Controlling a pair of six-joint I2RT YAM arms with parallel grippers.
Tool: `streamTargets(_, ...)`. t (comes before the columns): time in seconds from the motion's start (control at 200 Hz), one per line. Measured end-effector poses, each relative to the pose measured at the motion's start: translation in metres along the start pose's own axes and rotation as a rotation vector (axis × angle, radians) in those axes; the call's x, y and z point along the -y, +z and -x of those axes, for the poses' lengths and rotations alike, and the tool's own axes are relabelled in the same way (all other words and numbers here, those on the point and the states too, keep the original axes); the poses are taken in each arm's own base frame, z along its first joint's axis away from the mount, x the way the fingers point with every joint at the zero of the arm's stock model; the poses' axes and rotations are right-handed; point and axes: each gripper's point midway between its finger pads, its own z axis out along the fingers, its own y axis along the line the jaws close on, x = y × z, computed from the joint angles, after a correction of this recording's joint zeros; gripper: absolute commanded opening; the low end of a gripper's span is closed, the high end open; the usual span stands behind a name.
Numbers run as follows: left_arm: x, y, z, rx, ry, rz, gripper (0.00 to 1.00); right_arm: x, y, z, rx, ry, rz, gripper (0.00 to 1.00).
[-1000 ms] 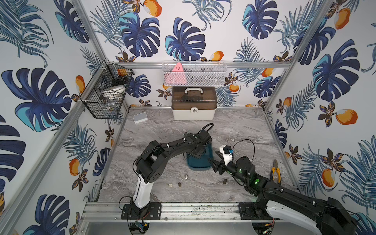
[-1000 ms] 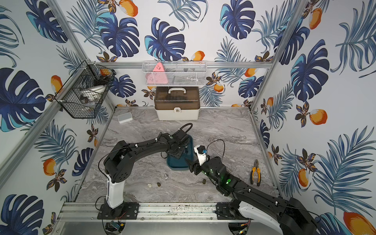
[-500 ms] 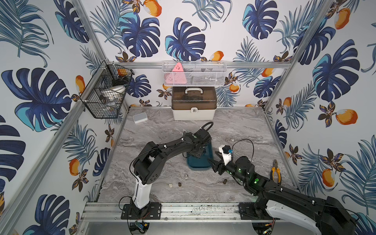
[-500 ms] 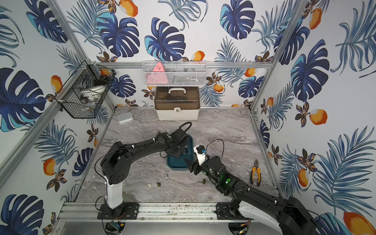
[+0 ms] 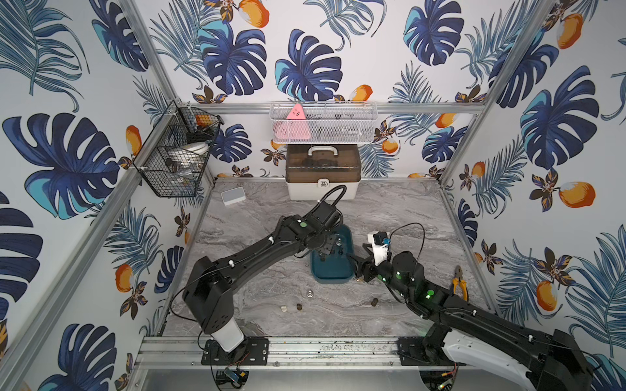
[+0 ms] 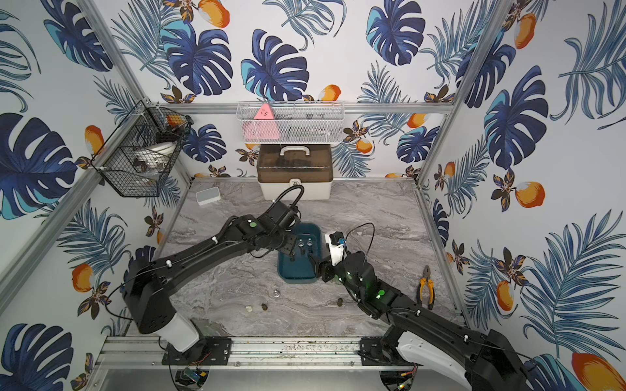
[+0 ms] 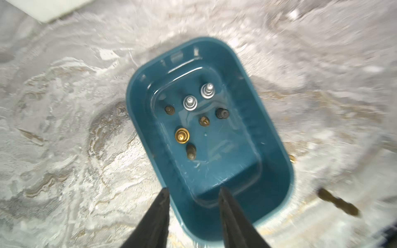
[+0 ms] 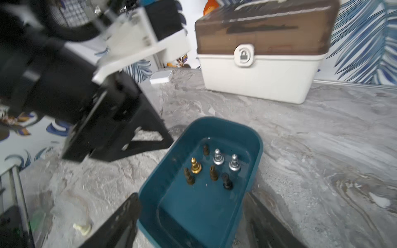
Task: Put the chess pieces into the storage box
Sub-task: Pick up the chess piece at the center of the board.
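Note:
The storage box [image 5: 333, 274] [image 6: 298, 274] is a dark teal tray in mid-table. Several chess pieces stand in it: two silver [image 7: 190, 103], one gold [image 7: 182, 135], the others dark [image 8: 227, 182]. More chess pieces lie on the table in front: a silver one [image 5: 309, 293], a whitish one [image 5: 284, 308] and two dark ones [image 5: 299, 307] [image 5: 374, 301]. My left gripper [image 7: 193, 190] [image 5: 330, 250] hangs open and empty over the box's wall [image 7: 277, 137]. My right gripper [image 8: 191, 198] [image 5: 355, 267] stands open, its fingers high above the box's right edge.
A white case with a brown lid [image 5: 321, 176] stands against the back wall. A small white-grey box [image 5: 233, 195] lies at the back left. Yellow-handled pliers [image 5: 459, 282] lie at the right edge. A wire basket [image 5: 179, 159] and a mesh shelf [image 5: 321, 123] hang on the walls.
My left gripper's jaws have opened over the box. The right jaws have widened a little. The left gripper has risen clearly; the right has hardly shifted.

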Motion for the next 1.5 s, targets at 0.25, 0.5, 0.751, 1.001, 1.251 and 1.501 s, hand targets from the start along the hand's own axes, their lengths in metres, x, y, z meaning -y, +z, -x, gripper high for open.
streamTargets(0.25, -0.002, -0.064, -0.035, 0.098, -0.003, -0.140, 0.54, 0.060, -0.008, -0.010, -0.310, 0.248, -0.226, 0.64)
streamTargets(0.5, -0.003, -0.071, -0.087, 0.035, 0.038, -0.217, 0.54, 0.068, -0.027, -0.091, -0.722, 0.305, -0.322, 0.48)
streamTargets(0.751, 0.002, -0.074, -0.109, 0.071, 0.118, -0.294, 0.55, 0.072, -0.021, -0.122, -0.861, 0.315, -0.358, 0.43)
streamTargets(1.001, 0.002, -0.077, -0.105, 0.150, 0.158, -0.304, 0.58, 0.071, -0.007, -0.138, -0.921, 0.312, -0.363, 0.41)
streamTargets(1.251, 0.001, -0.071, -0.103, 0.148, 0.177, -0.285, 0.58, 0.067, 0.010, -0.150, -0.952, 0.303, -0.344, 0.39)
streamTargets(1.501, -0.001, -0.068, -0.101, 0.144, 0.179, -0.268, 0.58, 0.068, 0.021, -0.159, -0.960, 0.300, -0.344, 0.38)
